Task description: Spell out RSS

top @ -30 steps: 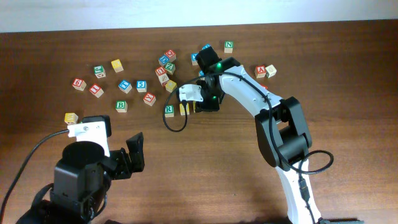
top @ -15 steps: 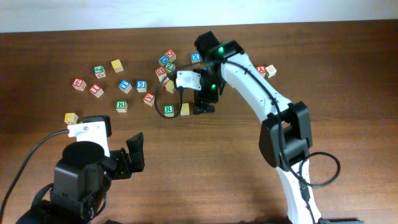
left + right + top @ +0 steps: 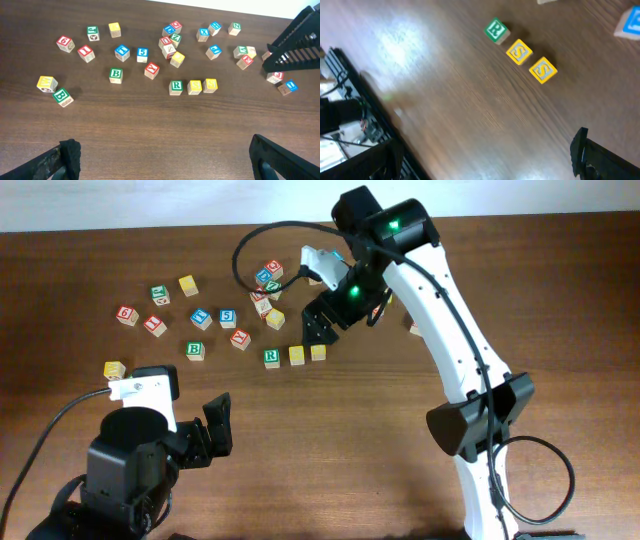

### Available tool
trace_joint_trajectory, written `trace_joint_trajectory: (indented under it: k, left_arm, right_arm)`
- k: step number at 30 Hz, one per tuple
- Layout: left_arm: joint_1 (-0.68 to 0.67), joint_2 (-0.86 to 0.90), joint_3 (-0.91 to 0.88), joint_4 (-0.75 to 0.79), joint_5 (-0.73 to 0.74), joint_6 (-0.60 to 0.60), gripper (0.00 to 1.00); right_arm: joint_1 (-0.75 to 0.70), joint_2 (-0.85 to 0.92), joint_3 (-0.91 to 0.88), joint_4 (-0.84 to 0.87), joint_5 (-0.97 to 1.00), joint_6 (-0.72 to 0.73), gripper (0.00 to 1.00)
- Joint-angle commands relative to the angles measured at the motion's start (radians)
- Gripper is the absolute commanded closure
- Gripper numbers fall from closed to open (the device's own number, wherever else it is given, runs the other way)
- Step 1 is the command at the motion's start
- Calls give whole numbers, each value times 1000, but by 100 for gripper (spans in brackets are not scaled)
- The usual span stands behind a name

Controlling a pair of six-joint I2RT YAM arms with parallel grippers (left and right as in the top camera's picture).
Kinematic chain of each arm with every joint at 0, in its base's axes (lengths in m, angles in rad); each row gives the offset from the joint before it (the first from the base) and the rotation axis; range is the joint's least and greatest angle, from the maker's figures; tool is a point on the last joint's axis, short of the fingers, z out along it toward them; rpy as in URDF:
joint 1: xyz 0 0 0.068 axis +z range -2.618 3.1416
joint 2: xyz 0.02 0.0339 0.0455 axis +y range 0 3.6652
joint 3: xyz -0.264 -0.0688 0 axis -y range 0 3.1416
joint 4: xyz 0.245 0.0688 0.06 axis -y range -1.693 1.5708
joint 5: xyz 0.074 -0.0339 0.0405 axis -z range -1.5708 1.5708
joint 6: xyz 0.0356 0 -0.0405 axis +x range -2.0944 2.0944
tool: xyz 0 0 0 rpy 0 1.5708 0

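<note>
Three blocks lie in a row on the brown table: a green R block (image 3: 271, 357) (image 3: 176, 86) (image 3: 495, 30), a yellow S block (image 3: 297, 355) (image 3: 194, 87) (image 3: 519, 52) and a second yellow S block (image 3: 318, 352) (image 3: 210, 85) (image 3: 543, 69). My right gripper (image 3: 318, 326) (image 3: 485, 160) hangs above and just behind the row, open, with nothing between its fingers. My left gripper (image 3: 215, 428) (image 3: 165, 162) stands open and empty near the front left, well short of the row.
Several other letter and number blocks are scattered behind the row, among them a green B block (image 3: 195, 351), a blue 5 block (image 3: 228, 317) and a yellow block (image 3: 115, 369) at the left. The right arm's cable (image 3: 262, 238) loops over the back blocks.
My right gripper opened, leaving the second S block at the right end of the row, then rose and drew back. The left arm has not moved.
</note>
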State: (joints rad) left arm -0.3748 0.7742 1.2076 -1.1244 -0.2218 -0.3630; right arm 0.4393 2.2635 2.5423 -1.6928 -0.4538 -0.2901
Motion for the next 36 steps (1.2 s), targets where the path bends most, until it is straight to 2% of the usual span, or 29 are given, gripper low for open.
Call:
trace_joint_trajectory:
  k: [1,4,8,12,23,24,25,27,28,29,30,31,33,36]
  left_arm:
    - [-3,-4,1,1,-11,-10,1]
    - [-3,-4,1,1,-11,-10,1]
    - [-3,-4,1,1,-3,-10,1]
    - [-3,-4,1,8,-3,-10,1]
    - [-3,-4,1,9,3,-11,1]
    - [-3,-4,1,10,17,-11,1]
    - [-3,-4,1,13,15,-10,1]
    - [-2,4,1,29,12,-10,1]
    - [-2,20,-1,45,11,-10,5]
    - [-2,49,-6,69,11,-10,16]
    - [-2,85,-9,85,12,-10,32]
    - [-2,147,-9,110,12,-10,66]
    - [-2,275,-9,170,17,-10,100]
    - [5,477,-8,281,69,-10,100]
  right_arm:
    - [-9,-115,-23,-6,137,64,2]
    - [-11,-211,-132,-6,241,63,2]
    - [-50,-226,-257,8,241,118,2]
    - [-105,-226,-385,105,223,195,2]
    - [-132,-211,-407,161,150,195,1]
    - [-132,-211,-407,162,150,195,6]
    - [-132,-211,-407,165,150,195,27]
    - [-132,-211,-407,171,150,202,56]
    - [-132,-211,-407,180,151,233,78]
    - [-132,-211,-407,195,151,266,96]
    - [-132,-211,-407,212,151,285,96]
    - [-132,-210,-407,232,151,307,96]
    - [-132,-207,-407,259,151,326,96]
    - [-132,-201,-412,287,151,326,96]
